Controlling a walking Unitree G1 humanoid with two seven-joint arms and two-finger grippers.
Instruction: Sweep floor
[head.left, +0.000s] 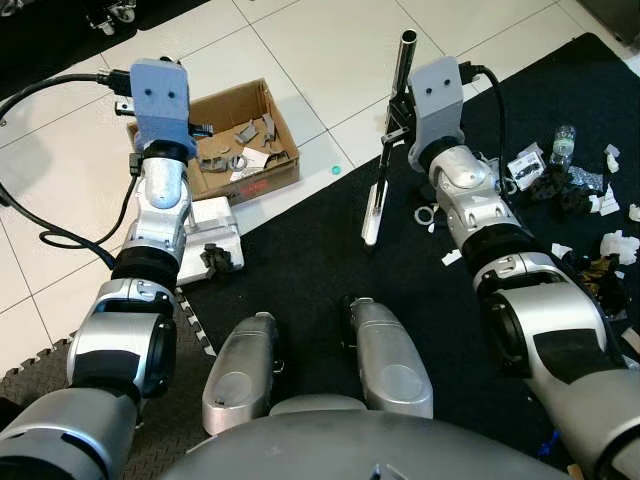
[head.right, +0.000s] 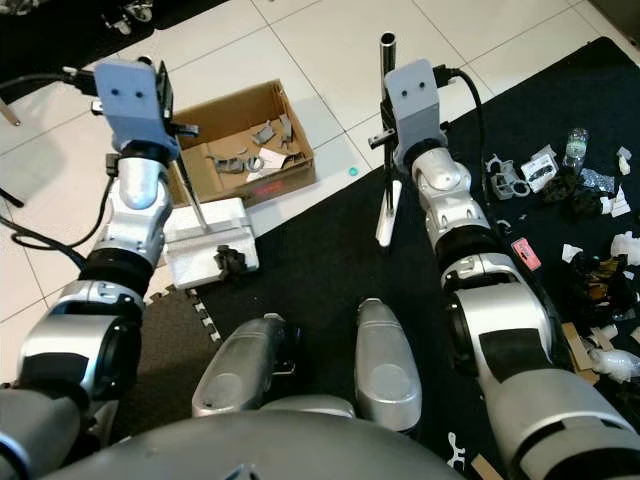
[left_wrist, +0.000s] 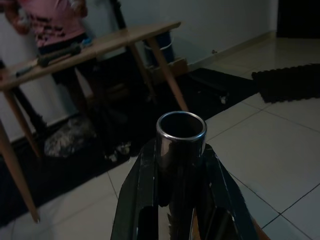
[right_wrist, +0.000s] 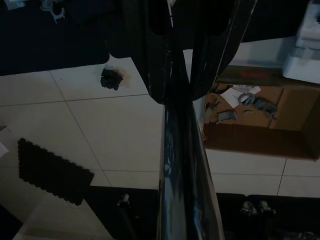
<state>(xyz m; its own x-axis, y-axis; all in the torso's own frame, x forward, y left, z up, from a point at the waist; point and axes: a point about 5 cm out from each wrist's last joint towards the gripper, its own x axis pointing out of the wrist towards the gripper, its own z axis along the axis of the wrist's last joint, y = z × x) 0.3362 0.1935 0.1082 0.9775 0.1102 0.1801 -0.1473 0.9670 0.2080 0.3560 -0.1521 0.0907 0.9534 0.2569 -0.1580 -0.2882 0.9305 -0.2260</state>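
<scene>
White tile floor (head.left: 330, 60) meets black mat (head.left: 330, 250). Beside the mat, your cardboard box (head.right: 240, 140) holds grey scraps. Right tool (head.left: 398, 118) grips the broom pole (head.left: 404, 60); left tool (left_wrist: 175, 200) clamps the dustpan handle (left_wrist: 181, 137).

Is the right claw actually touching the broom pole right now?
Touching. In the right wrist view the broom pole runs straight out from between the right claw, whose two black fingers close against its sides with no gap.
</scene>
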